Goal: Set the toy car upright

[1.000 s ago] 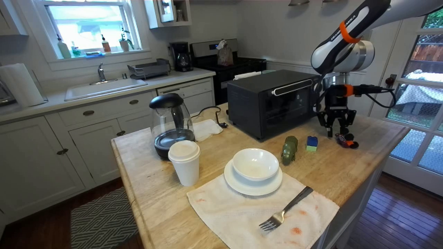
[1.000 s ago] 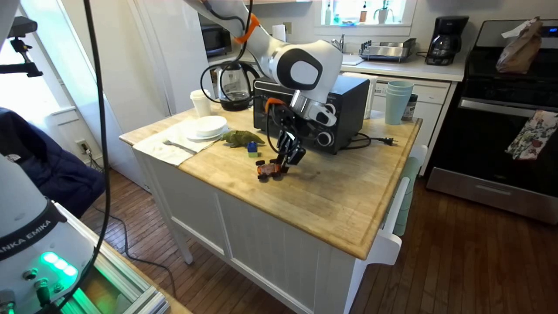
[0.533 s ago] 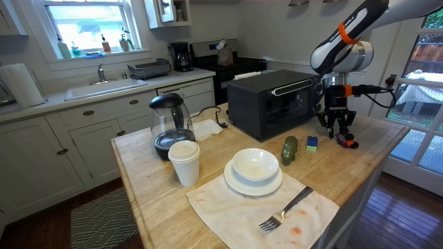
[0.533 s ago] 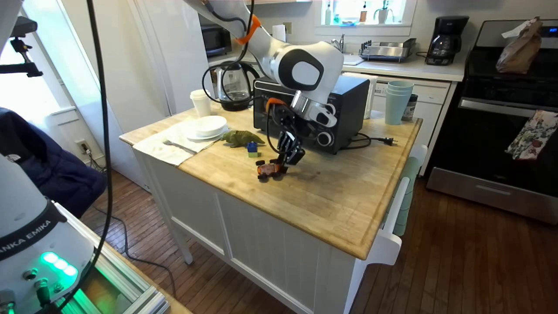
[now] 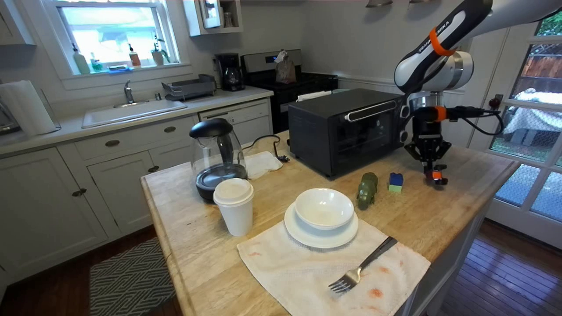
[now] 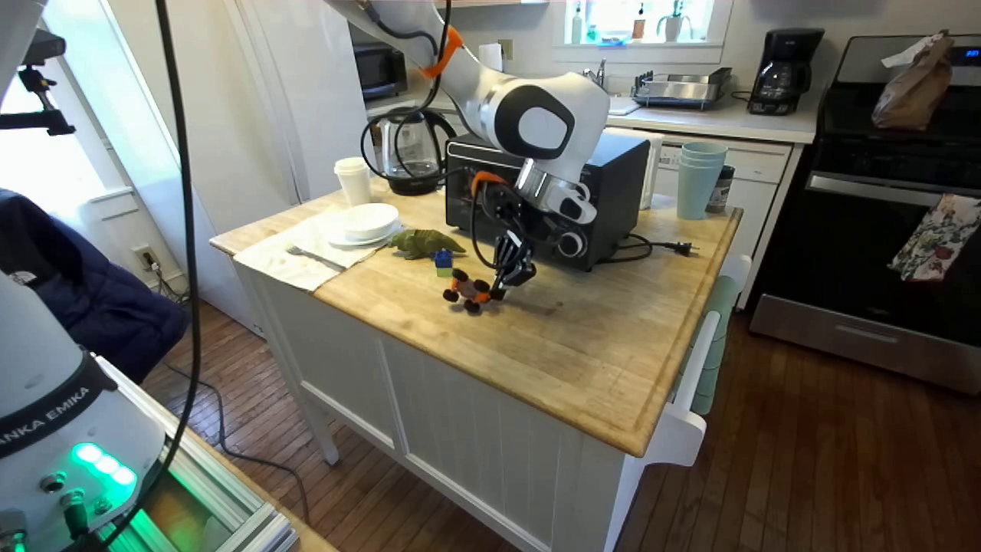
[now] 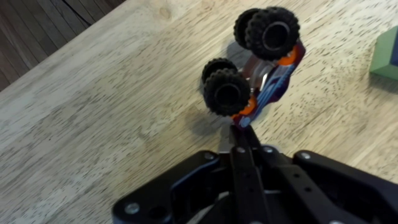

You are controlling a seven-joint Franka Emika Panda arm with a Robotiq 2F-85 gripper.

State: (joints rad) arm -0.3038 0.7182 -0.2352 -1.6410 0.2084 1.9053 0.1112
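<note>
While the arm (image 6: 536, 126) arches over, its pincer (image 7: 244, 133) (pointing down) pinches the toy car (image 7: 266, 79).

In an exterior view, the black mechanical hand (image 6: 498, 293) points down over the pale wooden worktop (image 6: 590, 337), and its tip touches one end of a small orange-and-black toy car (image 6: 470, 289), which is tilted. Near this car there are a blue-and-green block (image 6: 444, 262) and a dark green animal figure (image 6: 424, 243). Behind the hand stands a black, box-shaped toaster oven (image 6: 625, 195).
</note>
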